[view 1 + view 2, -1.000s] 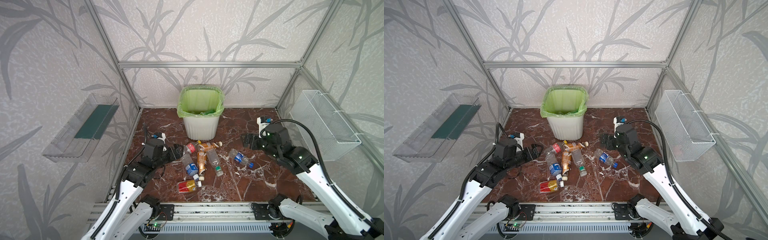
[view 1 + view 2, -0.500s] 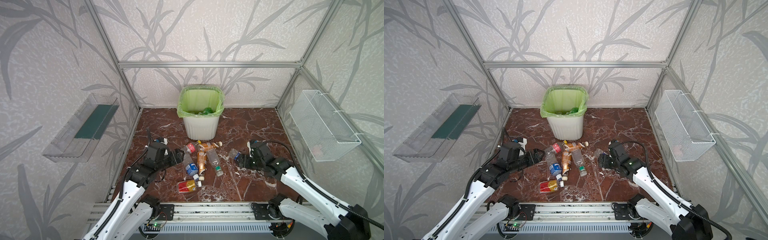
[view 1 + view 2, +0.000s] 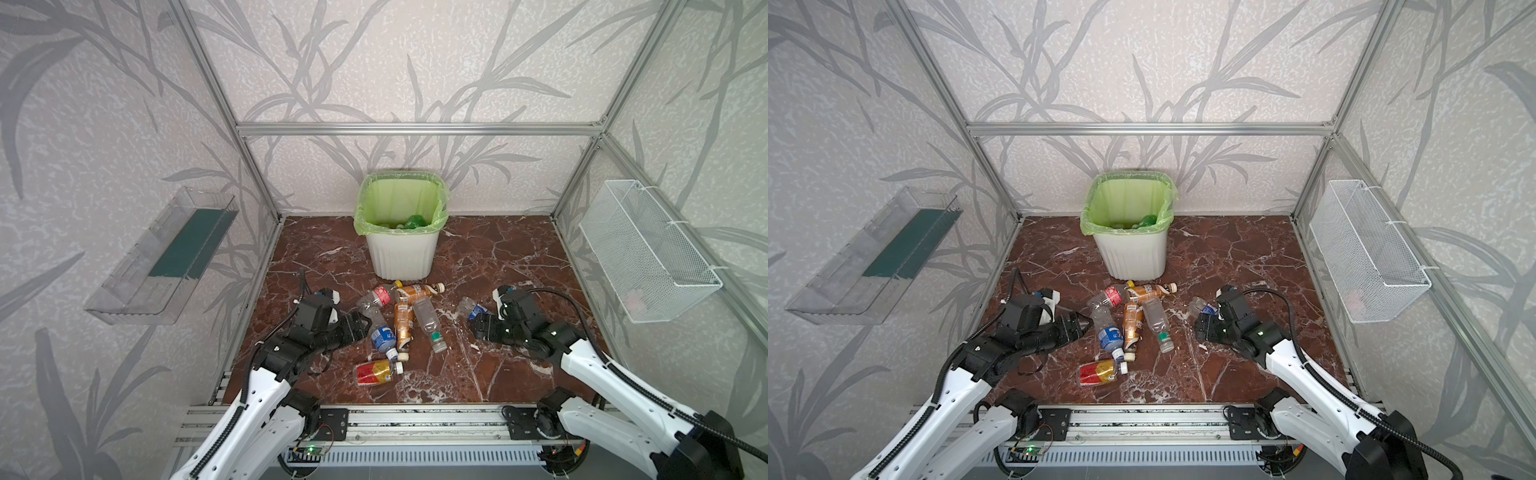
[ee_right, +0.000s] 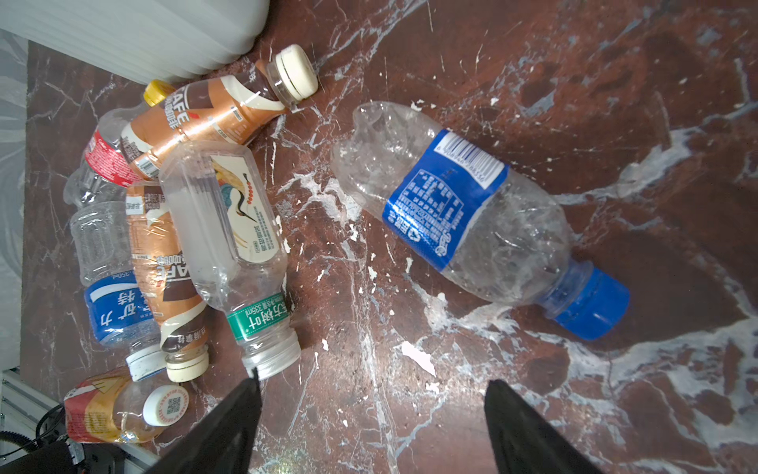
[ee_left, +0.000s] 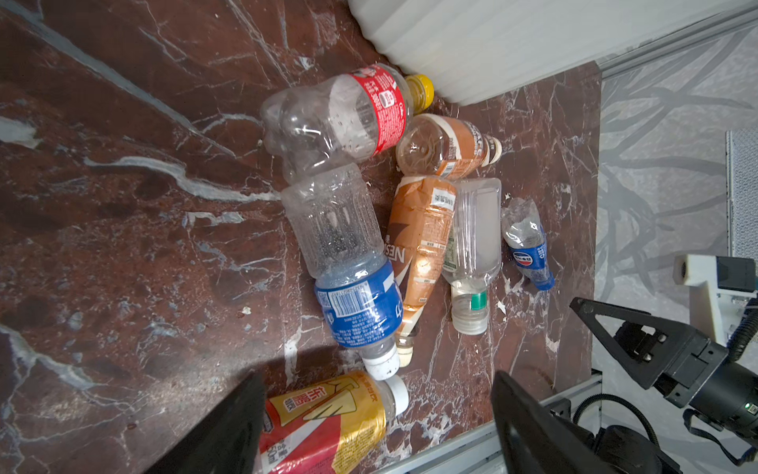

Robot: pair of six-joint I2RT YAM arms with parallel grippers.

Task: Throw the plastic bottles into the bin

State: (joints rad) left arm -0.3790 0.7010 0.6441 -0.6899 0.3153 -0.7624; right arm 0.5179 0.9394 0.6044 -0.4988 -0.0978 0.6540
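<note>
The marble floor point(image 3: 498, 257) was the widest thing before me. At its far middle stood the white ribbed bin point(image 3: 402, 257), upright, with its light-green bag point(image 3: 399, 195) folded over the rim.

My two arms came in low from the near edge. My left gripper point(image 3: 360, 326) hung at the left side of the heap, its jaws apart and clamped on nothing. In the left wrist view the red-yellow bottle point(image 5: 324, 418) showed between my fingers point(image 5: 229, 431), but it lay on the floor beneath them. My right gripper point(image 3: 477, 330) was on the right, its jaws likewise apart and empty. It was just beside the crushed blue-capped bottle point(image 3: 469, 308), which lay by itself, apart from the others.

The heap lay just in front of the bin. A red-labelled bottle point(image 3: 376, 297) with a yellow cap and an amber-brown bottle point(image 3: 415, 291) were nearest the bin's wall. Next came a blue-labelled bottle point(image 3: 381, 334), a second amber-brown bottle point(image 3: 403, 322) and a clear bottle with a green neck band point(image 3: 428, 322). These three lay side by side with their caps toward me. The red-yellow bottle lay nearest the rail. Inside the bin I saw a green bottle point(image 3: 413, 221) among some clear ones.
</note>
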